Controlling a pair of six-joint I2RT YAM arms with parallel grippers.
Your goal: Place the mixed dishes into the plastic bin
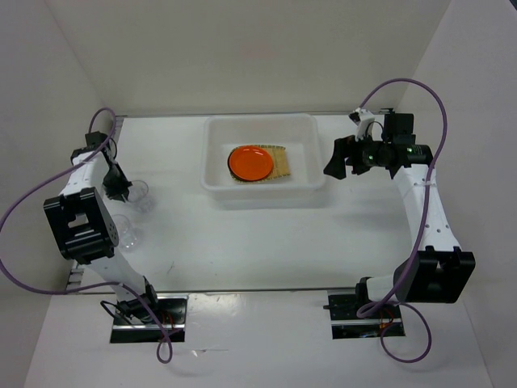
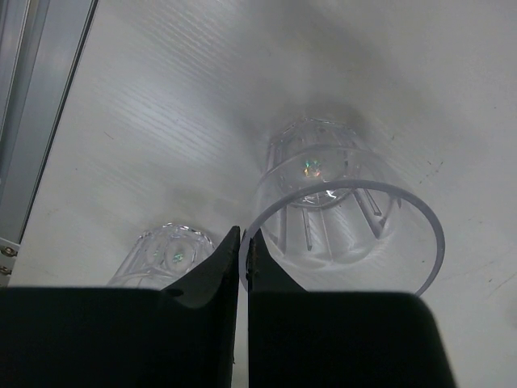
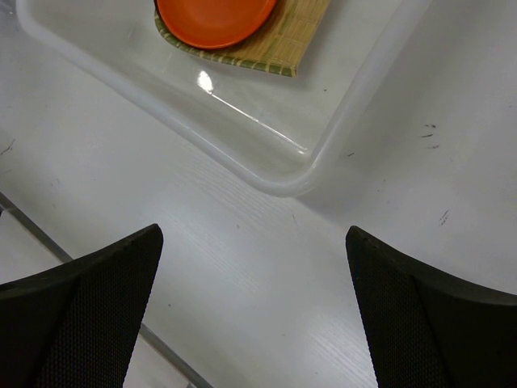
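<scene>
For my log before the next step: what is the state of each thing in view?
plastic bin: holds tray and plate.
woven tray: flat in bin.
orange plate: on tray.
first cup: rim pinched by left tool.
other cup: free on table.
right tool: open, empty.

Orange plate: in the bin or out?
In. The orange plate lies on the woven tray inside the plastic bin, seen in top and right wrist views.

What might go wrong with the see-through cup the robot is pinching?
The left gripper grips the clear cup only by a thin bit of its rim, so it might slip out or tip on the way to the bin. The second cup sits close beside it and might get knocked.
</scene>
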